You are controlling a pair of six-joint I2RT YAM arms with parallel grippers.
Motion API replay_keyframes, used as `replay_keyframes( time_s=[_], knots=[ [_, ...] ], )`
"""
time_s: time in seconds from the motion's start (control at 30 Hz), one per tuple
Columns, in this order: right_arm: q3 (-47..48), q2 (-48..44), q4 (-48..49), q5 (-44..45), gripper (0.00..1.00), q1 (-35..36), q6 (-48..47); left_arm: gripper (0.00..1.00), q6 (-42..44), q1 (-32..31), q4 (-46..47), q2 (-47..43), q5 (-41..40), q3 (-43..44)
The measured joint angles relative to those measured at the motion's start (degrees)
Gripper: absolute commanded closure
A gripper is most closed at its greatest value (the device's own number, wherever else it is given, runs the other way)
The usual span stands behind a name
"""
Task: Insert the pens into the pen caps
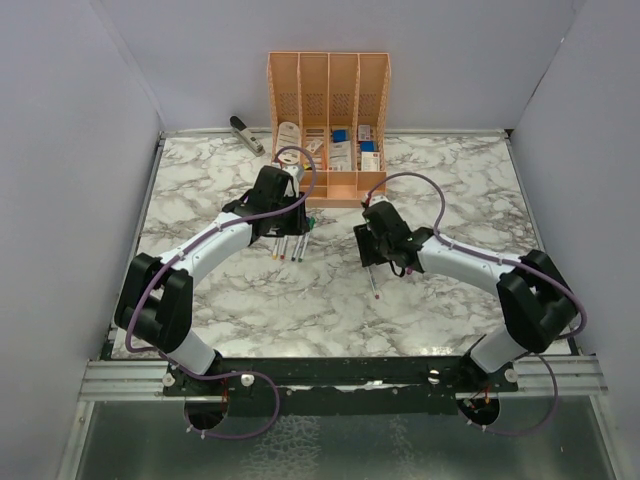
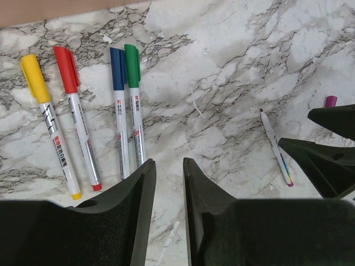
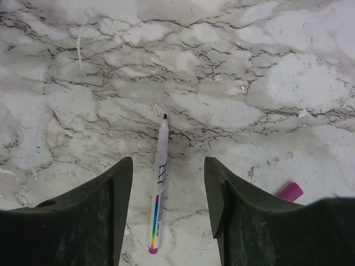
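Over the marble table [image 1: 300, 320] both arms are bending inward. The left arm [image 1: 200, 250] is holding the left gripper [image 2: 169, 166] released, its fingers near the lower ends of four capped pens [image 2: 84, 138] lying side by side: yellow, red, blue, green. The right gripper [image 3: 168, 160] is hovering spread wide astride the fifth pen [image 3: 160, 194], which is lying uncapped between its fingers, with the magenta cap [image 3: 289, 192] lying just beside one finger.

Overhead; close wrist views sharing pen [image 2: 275, 147]
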Motion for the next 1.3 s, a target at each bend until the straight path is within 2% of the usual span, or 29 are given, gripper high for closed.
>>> replay_keyframes(
  time_s=[0.13, 0.87, 1.03, 1.13, 1.3],
  knots=[
    [0.8, 2.1, 0.7, -1.3, 0.61, 0.0, -0.4, 0.71, -0.2, 0.0, 0.9, 0.0, 0.0, 0.0],
    [0.8, 7.6, 0.4, -3.6, 0.71, 0.2, -0.2, 0.71, -0.4, 0.0, 1.9, 0.0, 0.0, 0.0],
    [1.0, 7.9, 0.4, -3.7, 0.83, 0.3, 0.2, 0.71, -0.5, 0.0, 2.1, 0.0, 0.1, 0.0],
    [2.1, 8.8, 0.0, -4.3, 0.98, 0.3, 0.6, 0.71, -0.6, 0.0, 2.2, 0.1, 0.1, 0.0],
    [3.8, 10.1, -1.3, -5.2, 0.99, 0.2, 1.3, 0.71, -0.6, 0.0, 2.1, 0.5, 0.1, 0.1]
  ],
)
